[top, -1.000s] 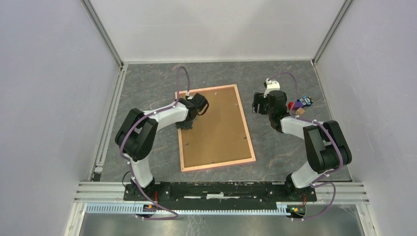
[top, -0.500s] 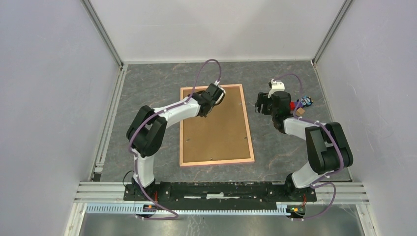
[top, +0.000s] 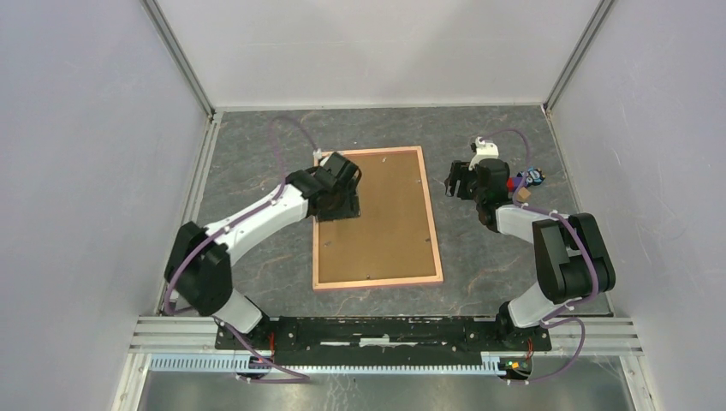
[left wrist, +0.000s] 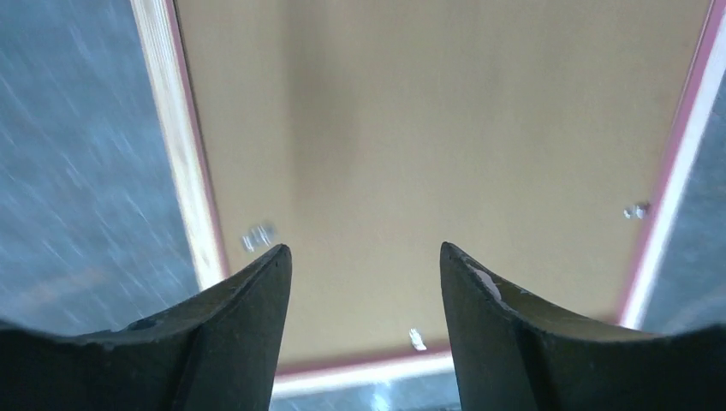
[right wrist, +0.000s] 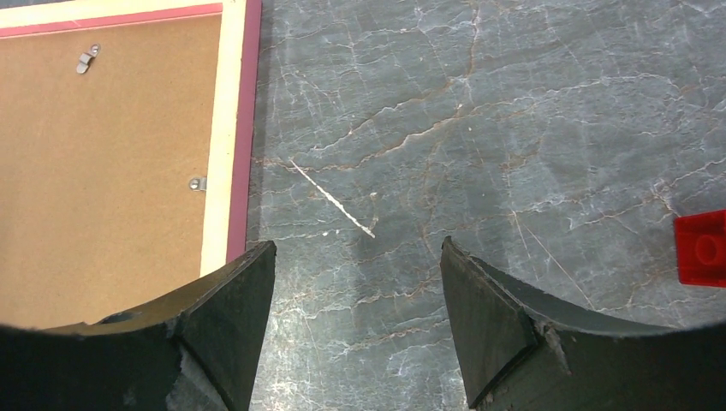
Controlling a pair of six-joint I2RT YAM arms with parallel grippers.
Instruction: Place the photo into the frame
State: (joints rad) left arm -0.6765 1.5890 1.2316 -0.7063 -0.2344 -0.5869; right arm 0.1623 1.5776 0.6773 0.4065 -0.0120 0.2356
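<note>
Brown-backed, the frame [top: 385, 231] lies centre of the top view, long axis top-to-bottom, left gripper [left wrist: 364, 257] parted and empty over its upper left, right gripper [right wrist: 358, 253] likewise beside its right edge; photo unseen.

The frame [top: 377, 218] lies centred on the table [top: 257, 145]. The left gripper [left wrist: 364, 265] hangs over its 10 o'clock edge. The right gripper [right wrist: 358, 257] sits at 2 o'clock, seemingly beside small blocks [top: 514, 183].

Pink frame [top: 385, 231] — flat, brown back up
</note>
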